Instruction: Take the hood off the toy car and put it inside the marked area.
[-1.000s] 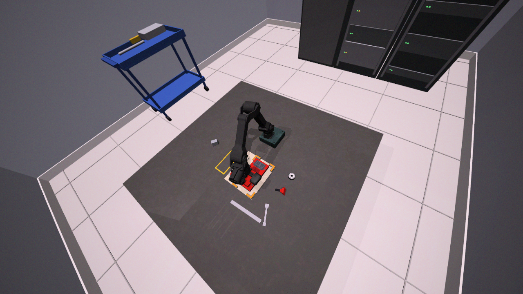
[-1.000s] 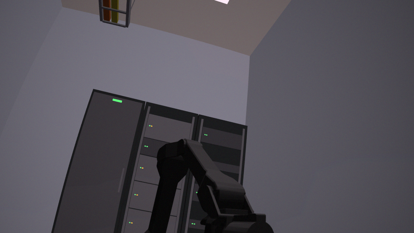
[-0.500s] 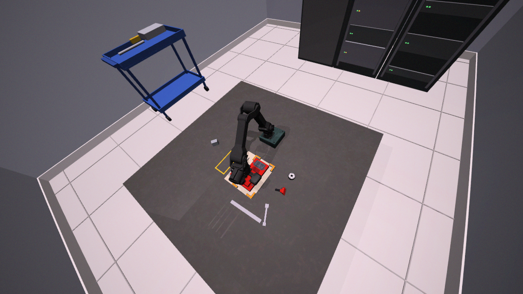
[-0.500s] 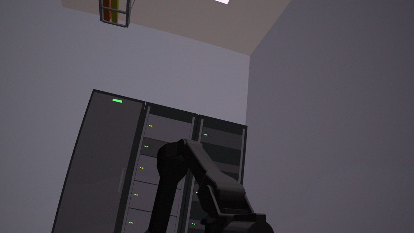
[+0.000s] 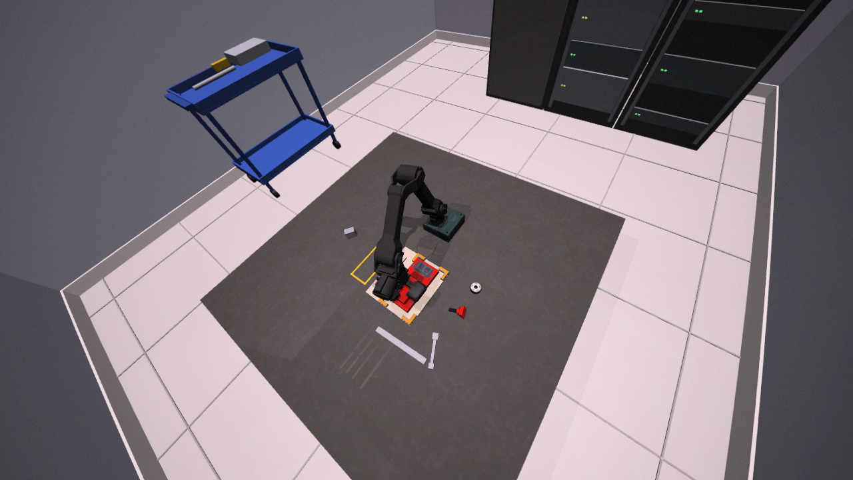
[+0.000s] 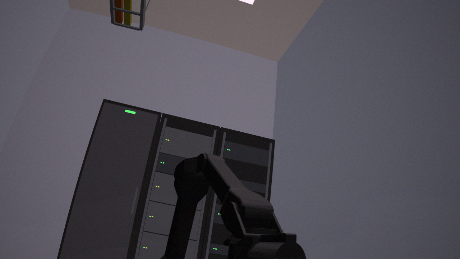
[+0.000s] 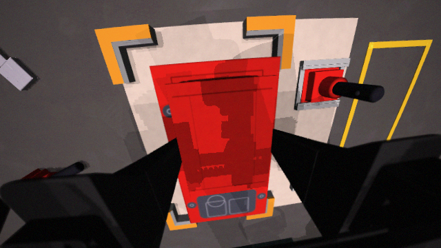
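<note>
Red and flat, the hood (image 7: 220, 138) lay on the toy car (image 5: 412, 281), and the pincer (image 7: 224, 155) was clamped on it, one black finger (image 7: 162, 165) pressed to each long edge. In the wrist view the hood filled the middle of the picture, with a grey panel (image 7: 222, 204) bearing two outlined shapes at its near end. The car sat on a pale mat (image 7: 317, 45) whose corners were framed by orange and grey brackets (image 7: 120, 48). Just beside the car, on the same mat, stood a small red block in a grey frame with a black handle (image 7: 356, 91) sticking out sideways. Past that, a little apart from the mat's edge, a yellow outline (image 7: 389, 89) marked the area on the dark tabletop (image 5: 506, 370). From the top view the arm (image 5: 393, 221) reached down from its dark green base (image 5: 444, 223) over the car. Scattered farther off (all well apart from the mat) were a small grey block (image 5: 350, 233), a white ring (image 5: 475, 287), a red tool with a black handle (image 5: 458, 311), a long pale bar (image 5: 400, 344) and a short white rod (image 5: 432, 349). A blue cart (image 5: 250, 107) and dark server racks (image 5: 632, 59) stood on the tiled floor (image 5: 178, 334) around it.
</note>
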`<action>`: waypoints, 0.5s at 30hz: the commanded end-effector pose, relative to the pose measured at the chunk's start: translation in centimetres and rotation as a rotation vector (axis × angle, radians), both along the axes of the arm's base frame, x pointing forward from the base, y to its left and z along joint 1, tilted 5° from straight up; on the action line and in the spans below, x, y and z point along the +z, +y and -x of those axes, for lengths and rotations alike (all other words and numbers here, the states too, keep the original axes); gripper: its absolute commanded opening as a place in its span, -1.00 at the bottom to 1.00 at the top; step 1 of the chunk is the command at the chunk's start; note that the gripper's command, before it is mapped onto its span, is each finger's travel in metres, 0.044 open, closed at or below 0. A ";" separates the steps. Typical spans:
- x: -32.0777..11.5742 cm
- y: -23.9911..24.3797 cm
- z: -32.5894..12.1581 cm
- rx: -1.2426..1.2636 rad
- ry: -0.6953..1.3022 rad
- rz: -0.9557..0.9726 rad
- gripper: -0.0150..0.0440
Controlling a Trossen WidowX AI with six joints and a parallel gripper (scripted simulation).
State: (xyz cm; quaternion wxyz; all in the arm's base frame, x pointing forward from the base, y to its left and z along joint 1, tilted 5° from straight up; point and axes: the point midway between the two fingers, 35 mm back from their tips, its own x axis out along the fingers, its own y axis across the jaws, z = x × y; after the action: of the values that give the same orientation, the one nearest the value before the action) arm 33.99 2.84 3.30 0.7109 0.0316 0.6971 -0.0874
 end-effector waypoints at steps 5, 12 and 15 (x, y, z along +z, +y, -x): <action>0.9 0.1 -0.1 -0.002 -0.012 -0.002 -0.49; 1.4 0.1 -0.1 -0.002 -0.011 -0.002 -0.49; 1.6 0.1 -0.1 -0.002 -0.011 -0.002 -0.49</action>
State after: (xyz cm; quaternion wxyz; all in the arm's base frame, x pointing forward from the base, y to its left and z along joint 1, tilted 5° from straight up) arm 33.91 2.91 4.24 0.7097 0.0309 0.6984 -0.0872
